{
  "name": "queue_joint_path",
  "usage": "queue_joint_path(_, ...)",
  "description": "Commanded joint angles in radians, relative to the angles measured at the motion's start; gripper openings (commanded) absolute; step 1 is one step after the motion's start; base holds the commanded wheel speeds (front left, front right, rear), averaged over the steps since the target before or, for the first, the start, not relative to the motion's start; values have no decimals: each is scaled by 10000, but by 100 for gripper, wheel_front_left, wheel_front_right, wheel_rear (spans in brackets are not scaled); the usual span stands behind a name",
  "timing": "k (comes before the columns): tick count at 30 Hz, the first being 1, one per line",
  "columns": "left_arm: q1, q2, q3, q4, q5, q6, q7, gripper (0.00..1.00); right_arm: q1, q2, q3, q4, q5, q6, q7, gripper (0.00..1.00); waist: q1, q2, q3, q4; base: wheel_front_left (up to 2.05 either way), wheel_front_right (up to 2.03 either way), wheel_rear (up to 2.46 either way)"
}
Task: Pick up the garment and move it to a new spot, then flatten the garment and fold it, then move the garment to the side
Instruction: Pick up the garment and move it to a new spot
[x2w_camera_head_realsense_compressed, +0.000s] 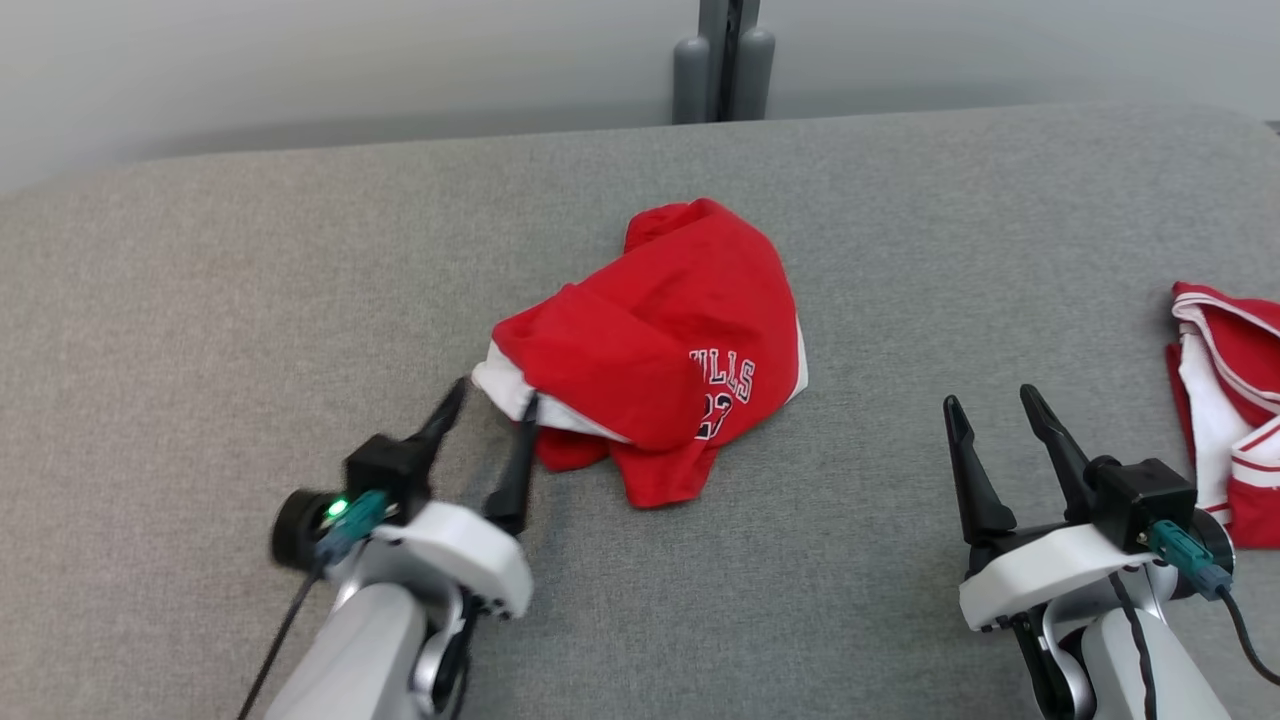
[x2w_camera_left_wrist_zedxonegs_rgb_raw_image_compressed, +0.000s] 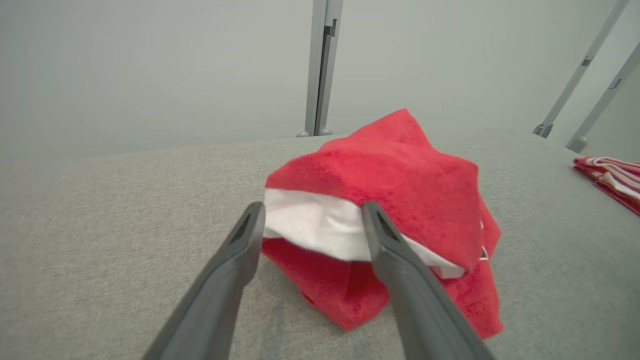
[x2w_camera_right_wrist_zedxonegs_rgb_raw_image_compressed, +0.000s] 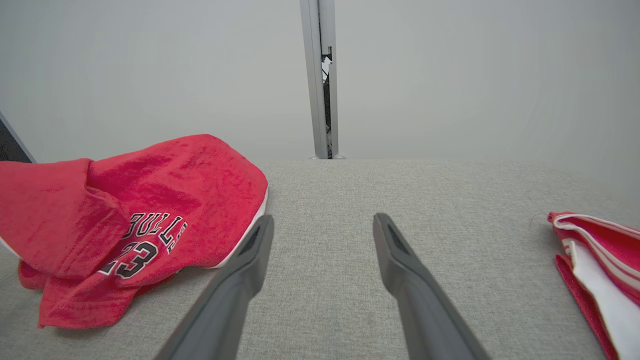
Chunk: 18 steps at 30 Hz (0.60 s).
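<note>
My left tool gapes open around the white hem of the crumpled red garment, lying mid-way across the desk. My right tool is open and empty. Flattening, folding and moving aside all remain, I'd judge.

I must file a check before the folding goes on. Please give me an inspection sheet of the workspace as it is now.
Surface: grey fabric surface, flat.
Job's things: red jersey, crumpled in a heap near the centre, not flattened yet.
Clutter: second red-and-white garment at the right edge.
Grippers: left gripper open, fingers either side of the jersey's white trim; right gripper open over bare surface.
Cables: left cable and right cable, black, running from the wrist cameras.
Surroundings: grey post and pale wall behind.
</note>
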<state>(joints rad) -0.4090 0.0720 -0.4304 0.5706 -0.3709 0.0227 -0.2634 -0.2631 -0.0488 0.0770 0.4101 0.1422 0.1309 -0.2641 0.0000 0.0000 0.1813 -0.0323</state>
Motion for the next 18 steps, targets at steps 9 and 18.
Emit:
queue_joint_path(9, 2085, 297, 2237, -1368, 828, 614, -12, 100, 490, -48, 131, 63, 124, -3, 4, 100, 0, 0, -752, -363, 0, 0, 0)
queue_joint_path(18, 3972, 66, 4077, -1930, 1738, 648, -12, 100, 1121, -49, 308, 129, 56, -3, 4, 100, 0, 0, -1221, -306, 0, 0, 0)
